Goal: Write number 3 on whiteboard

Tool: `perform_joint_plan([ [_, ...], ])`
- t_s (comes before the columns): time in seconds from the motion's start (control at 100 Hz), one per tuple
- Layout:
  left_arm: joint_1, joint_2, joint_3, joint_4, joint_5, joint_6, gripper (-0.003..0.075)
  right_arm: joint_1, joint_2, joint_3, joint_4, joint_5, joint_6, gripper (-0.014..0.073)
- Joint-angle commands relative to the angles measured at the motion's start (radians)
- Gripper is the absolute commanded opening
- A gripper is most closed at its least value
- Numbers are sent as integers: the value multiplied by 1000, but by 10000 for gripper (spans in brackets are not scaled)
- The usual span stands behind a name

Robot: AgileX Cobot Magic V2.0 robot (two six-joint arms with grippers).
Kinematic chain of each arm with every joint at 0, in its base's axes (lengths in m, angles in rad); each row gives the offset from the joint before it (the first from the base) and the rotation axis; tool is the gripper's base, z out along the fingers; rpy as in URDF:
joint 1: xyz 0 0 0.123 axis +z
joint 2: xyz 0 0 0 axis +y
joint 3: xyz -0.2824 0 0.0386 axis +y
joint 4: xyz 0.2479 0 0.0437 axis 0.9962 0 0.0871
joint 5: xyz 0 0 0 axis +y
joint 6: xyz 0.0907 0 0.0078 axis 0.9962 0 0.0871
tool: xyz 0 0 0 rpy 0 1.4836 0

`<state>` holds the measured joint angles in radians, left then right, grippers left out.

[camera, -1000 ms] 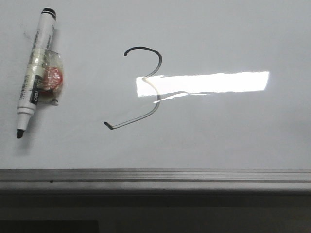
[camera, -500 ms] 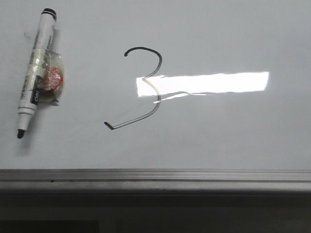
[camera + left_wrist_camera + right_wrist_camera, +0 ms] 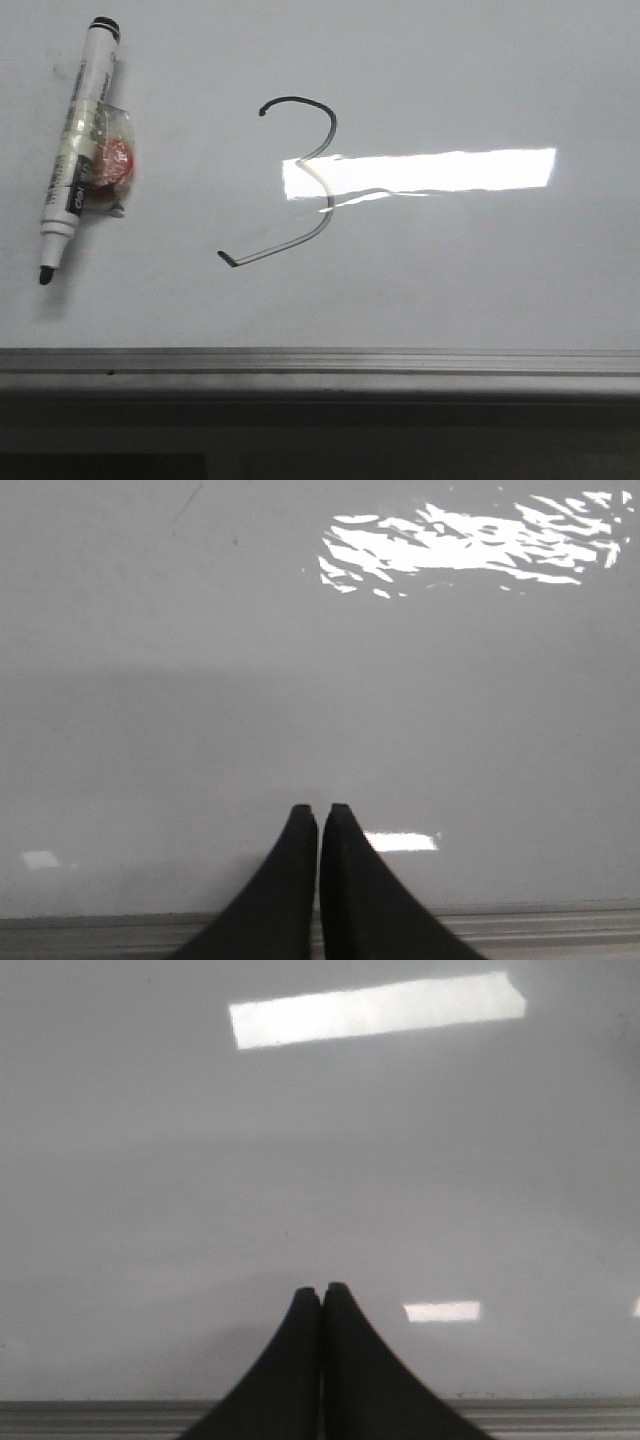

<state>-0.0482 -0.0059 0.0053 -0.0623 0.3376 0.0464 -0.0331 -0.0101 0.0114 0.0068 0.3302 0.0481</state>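
The number 3 (image 3: 300,180) sits mid-whiteboard (image 3: 450,280), the uncapped marker pen (image 3: 78,145) lies off to its left, and both the left gripper (image 3: 320,812) and right gripper (image 3: 321,1290) are pinched together, empty.

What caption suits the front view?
Finished number 3 on the whiteboard, uncapped marker lying to its left.

Dim, soft frames; whiteboard (image 3: 450,80) glare.
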Motion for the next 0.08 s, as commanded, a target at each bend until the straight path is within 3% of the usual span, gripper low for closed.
perform_joint_plan([
  [0.0, 2, -26, 33, -1, -47, -9, -20, -5, -15, 22, -7, -13, -5, -54],
  [0.07, 2, -26, 33, -1, -47, -9, -20, -5, -15, 22, -7, -13, -5, -54],
])
